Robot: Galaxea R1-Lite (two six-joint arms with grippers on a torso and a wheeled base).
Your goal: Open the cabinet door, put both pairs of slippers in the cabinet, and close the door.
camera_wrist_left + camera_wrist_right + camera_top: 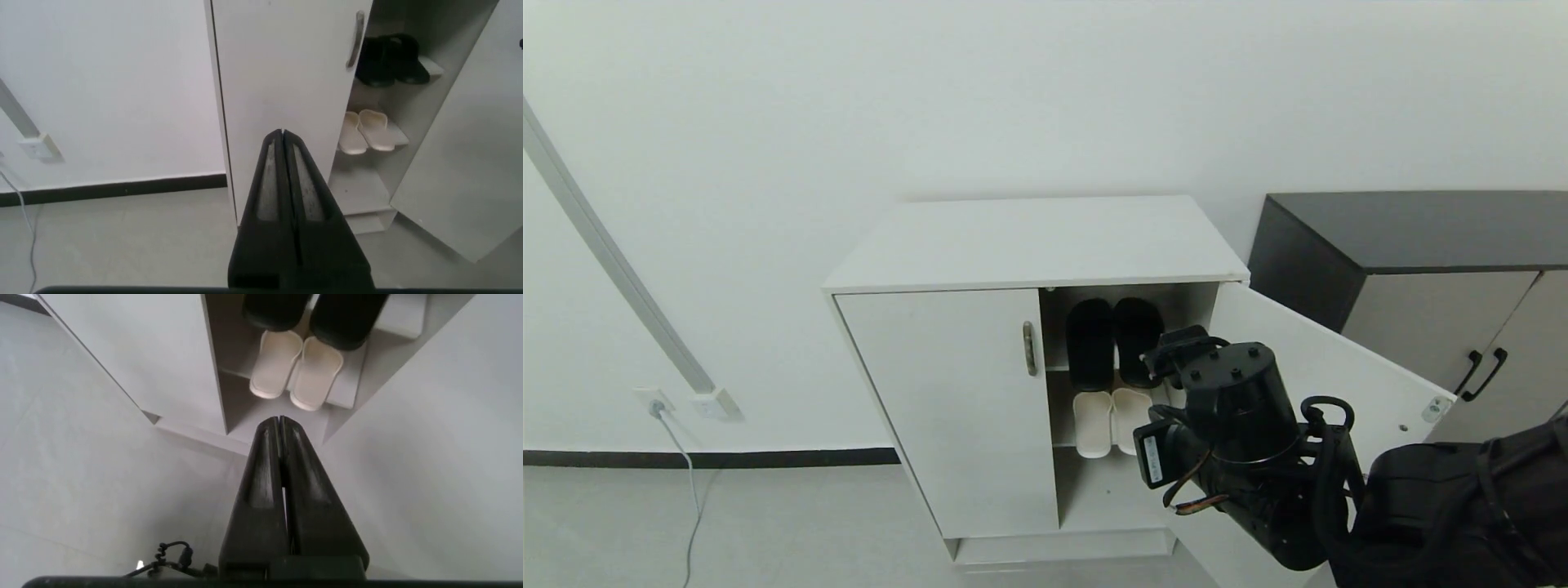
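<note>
On your cabinet point(1029, 245) the right door point(1307, 367) is hanging open: black slippers point(1112, 339) sitting on the upper shelf, white slippers point(1109, 420) right below. The right gripper point(280, 420) is blocking the shelves' right edge; it and the left gripper point(282, 135) are clenched, empty.

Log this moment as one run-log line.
black slippers: upper shelf | white slippers: shelf below | right door: open | left door: shut | left gripper: shut | right gripper: shut | pending: close door

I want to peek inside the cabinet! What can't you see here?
Head view: the right arm covers part of the open door and the white slippers.
Right wrist view: the picture's edge cuts off the black slippers.
Every view: the closed door hides what's behind it.
</note>
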